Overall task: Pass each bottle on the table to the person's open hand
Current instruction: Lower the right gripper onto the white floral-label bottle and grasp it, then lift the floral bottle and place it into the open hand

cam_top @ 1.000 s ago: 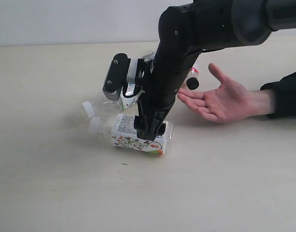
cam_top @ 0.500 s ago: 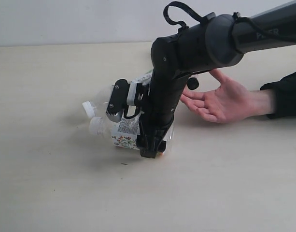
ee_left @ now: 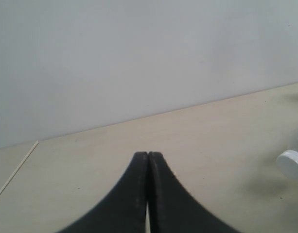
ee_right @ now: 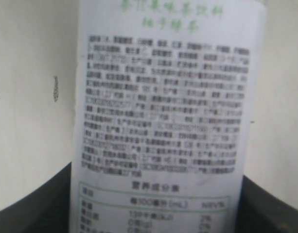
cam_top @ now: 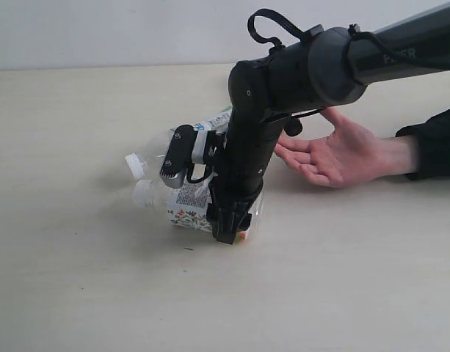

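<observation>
Lower than a second ago, the right gripper [cam_top: 228, 226] now straddles the squarish floral-label bottle [cam_top: 184, 209], which lies on its side on the table [cam_top: 78, 279], its white cap pointing away from the person's open hand [cam_top: 335, 158]. The dark fingers [ee_right: 37, 199] sit close against both sides of the label; whether they grip it I cannot tell. Another white-capped clear bottle [cam_top: 136, 164] lies just behind. The left gripper [ee_left: 148, 154] is pressed closed on nothing, above the table

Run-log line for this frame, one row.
right gripper: astride floral bottle on table, grip unclear | left gripper: shut, empty | hand: open
</observation>
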Motion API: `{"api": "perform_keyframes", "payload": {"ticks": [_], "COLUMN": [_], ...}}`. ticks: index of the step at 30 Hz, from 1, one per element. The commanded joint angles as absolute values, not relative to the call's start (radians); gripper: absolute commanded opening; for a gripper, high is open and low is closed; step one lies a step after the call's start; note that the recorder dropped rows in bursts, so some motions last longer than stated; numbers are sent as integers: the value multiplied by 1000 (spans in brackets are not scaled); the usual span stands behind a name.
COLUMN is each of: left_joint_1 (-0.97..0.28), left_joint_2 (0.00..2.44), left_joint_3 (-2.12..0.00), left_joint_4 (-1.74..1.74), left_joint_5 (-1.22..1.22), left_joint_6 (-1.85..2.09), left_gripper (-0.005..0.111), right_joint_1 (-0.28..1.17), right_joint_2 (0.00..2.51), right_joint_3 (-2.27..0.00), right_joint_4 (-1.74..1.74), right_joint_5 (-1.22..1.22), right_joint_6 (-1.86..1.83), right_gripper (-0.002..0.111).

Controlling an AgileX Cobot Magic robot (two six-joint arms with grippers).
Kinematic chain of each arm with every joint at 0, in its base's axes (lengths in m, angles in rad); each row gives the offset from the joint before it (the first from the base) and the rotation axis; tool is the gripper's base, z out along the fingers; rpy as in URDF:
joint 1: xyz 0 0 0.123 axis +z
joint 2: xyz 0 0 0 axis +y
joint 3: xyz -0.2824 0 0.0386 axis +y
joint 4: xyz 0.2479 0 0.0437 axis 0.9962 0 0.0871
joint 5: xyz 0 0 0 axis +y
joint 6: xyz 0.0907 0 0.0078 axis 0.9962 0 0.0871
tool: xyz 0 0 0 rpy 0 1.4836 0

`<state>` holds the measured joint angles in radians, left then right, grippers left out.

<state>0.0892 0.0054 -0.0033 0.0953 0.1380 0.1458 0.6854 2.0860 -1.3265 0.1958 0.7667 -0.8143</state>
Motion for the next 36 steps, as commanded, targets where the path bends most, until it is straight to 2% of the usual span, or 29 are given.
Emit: {"api": "perform_keyframes", "payload": {"ticks": [1,15,24,31,36], "left_joint_1": [85,85,85,85,85], "left_joint_2": [0,0,0,0,0], "left_joint_3": [0,0,0,0,0], "left_joint_4": [95,95,95,95,95], "left_joint_5": [132,132,132,132,132], "left_joint_6": [146,146,146,146,146], "left_gripper": [0,0,0,0,0], "right_joint_1": [686,686,686,679,595], "right_joint_2": [2081,1949,1757,1591,1532], "right_joint_3": [-1336,-1336,-1336,-1336,-1336], "right_joint_4": [206,206,202,-18,-120], "right_joint_5": [790,869,943,951,972], "right_joint_6": [-810,-774,-677,-334,-133], "right_gripper": [0,0,0,0,0]}}
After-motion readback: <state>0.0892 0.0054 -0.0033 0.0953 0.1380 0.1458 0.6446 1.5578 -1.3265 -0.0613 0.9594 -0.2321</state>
